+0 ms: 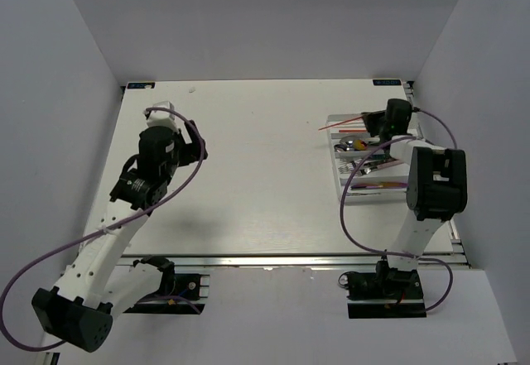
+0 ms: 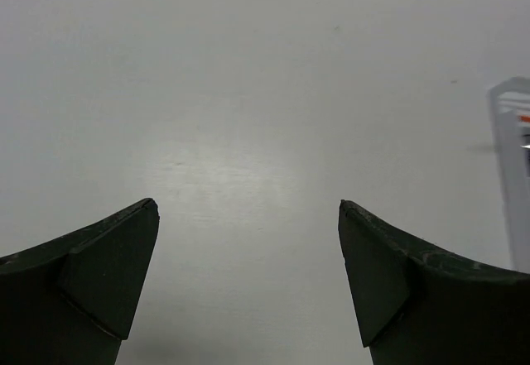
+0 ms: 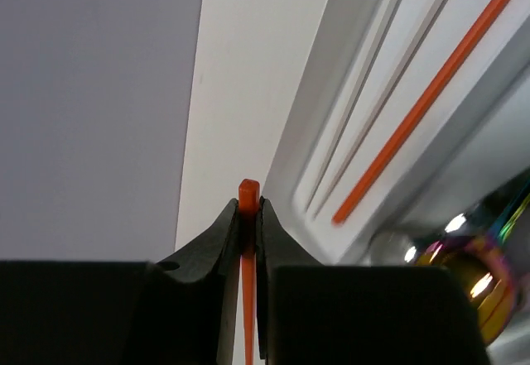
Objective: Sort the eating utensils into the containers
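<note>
My right gripper [image 3: 248, 204] is shut on the end of a red-orange chopstick [image 3: 248, 191] at the far left corner of the white cutlery tray [image 3: 331, 108]. In the top view the gripper [image 1: 371, 122] holds this chopstick [image 1: 344, 122] pointing left past the tray [image 1: 338, 166]. Another red-orange chopstick [image 3: 431, 92] and thin white chopsticks [image 3: 364, 117] lie in the tray's far compartment. An iridescent spoon [image 3: 472, 274] lies in the compartment beside it. My left gripper [image 2: 248, 208] is open and empty over bare table, far left of the tray [image 2: 509, 175].
Silver cutlery [image 1: 354, 144] and iridescent pieces [image 1: 381, 185] lie in the tray's other compartments. Grey walls enclose the table on the left, back and right. The left arm [image 1: 153, 162] hangs over the table's left side.
</note>
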`<action>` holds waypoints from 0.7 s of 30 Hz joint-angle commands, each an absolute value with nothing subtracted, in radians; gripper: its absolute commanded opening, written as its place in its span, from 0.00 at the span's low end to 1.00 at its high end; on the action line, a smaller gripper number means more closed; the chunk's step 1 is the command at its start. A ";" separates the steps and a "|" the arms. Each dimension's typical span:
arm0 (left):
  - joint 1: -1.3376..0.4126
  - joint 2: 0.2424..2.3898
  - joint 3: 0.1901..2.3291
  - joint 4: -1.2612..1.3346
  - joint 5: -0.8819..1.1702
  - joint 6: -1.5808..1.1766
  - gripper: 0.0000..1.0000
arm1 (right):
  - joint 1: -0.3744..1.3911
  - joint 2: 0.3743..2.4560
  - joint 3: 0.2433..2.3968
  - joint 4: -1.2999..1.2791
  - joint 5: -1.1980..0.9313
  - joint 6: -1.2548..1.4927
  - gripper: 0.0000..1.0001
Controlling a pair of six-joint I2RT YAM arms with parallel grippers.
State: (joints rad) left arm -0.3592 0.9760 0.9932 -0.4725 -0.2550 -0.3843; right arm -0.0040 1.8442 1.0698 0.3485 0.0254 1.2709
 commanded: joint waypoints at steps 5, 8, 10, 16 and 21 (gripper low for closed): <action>-0.360 0.968 0.790 -0.496 -0.393 -0.321 0.98 | -0.104 1.965 1.313 0.164 0.206 1.289 0.00; -0.360 0.954 0.750 -0.480 -0.379 -0.321 0.98 | -0.124 1.988 1.319 0.209 0.241 1.289 0.00; -0.360 0.954 0.753 -0.483 -0.388 -0.321 0.98 | -0.130 2.019 1.374 0.192 0.232 1.276 0.00; -0.360 0.963 0.755 -0.474 -0.374 -0.319 0.98 | -0.129 2.025 1.329 0.218 0.213 1.292 0.16; -0.360 0.956 0.750 -0.474 -0.364 -0.316 0.98 | -0.130 2.022 1.357 0.201 0.160 1.256 0.54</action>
